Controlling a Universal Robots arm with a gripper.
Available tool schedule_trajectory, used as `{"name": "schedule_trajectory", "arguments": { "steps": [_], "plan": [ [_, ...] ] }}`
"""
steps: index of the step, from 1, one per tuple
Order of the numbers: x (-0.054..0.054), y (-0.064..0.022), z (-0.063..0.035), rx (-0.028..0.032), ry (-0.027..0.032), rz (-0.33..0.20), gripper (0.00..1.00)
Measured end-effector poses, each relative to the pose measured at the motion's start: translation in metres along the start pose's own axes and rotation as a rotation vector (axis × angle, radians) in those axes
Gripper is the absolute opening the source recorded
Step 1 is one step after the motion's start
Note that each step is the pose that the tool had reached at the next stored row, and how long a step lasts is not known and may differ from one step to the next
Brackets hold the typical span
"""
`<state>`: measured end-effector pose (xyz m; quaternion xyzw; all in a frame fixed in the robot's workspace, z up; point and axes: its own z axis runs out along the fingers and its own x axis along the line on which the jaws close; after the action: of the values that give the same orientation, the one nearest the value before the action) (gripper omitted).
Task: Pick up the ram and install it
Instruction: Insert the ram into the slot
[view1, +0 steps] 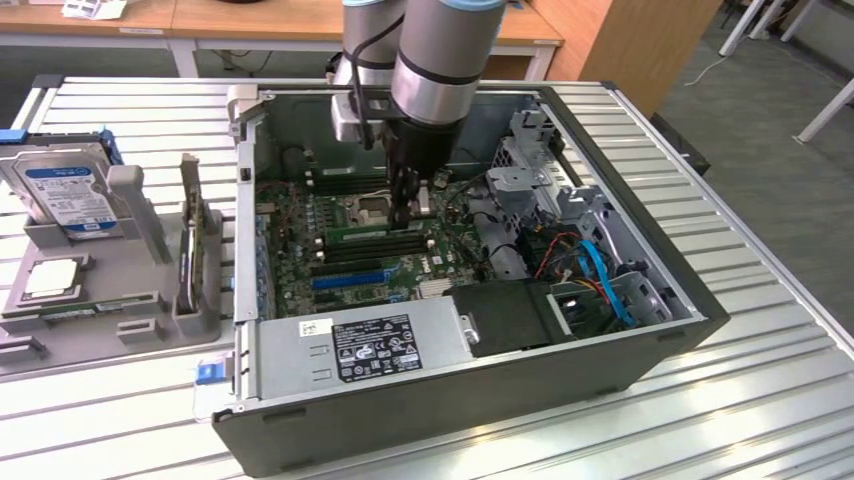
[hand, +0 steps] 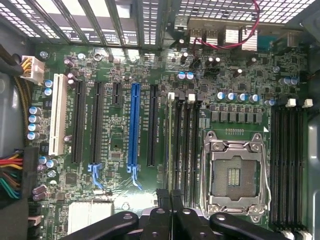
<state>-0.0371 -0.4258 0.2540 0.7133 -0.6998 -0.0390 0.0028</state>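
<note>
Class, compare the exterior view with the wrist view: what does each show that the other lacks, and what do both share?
Exterior view: the hard drive, the power supply. Wrist view: the white expansion slot, the yellow-wired plug. Shared: the motherboard, the empty processor socket, the blue slot, and the shut claw by the memory slots.

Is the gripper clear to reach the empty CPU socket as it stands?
Probably yes. The gripper hangs inside the open case, over the memory slots right beside the CPU socket. Nothing stands over the socket.
</note>
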Motion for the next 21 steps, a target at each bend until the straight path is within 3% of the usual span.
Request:
{"name": "schedule_trajectory", "arguments": {
  "steps": [21],
  "plan": [
    [0.001, -0.0005, 0.0077, 0.0004, 0.0, 0.0, 0.11]
  ]
}}
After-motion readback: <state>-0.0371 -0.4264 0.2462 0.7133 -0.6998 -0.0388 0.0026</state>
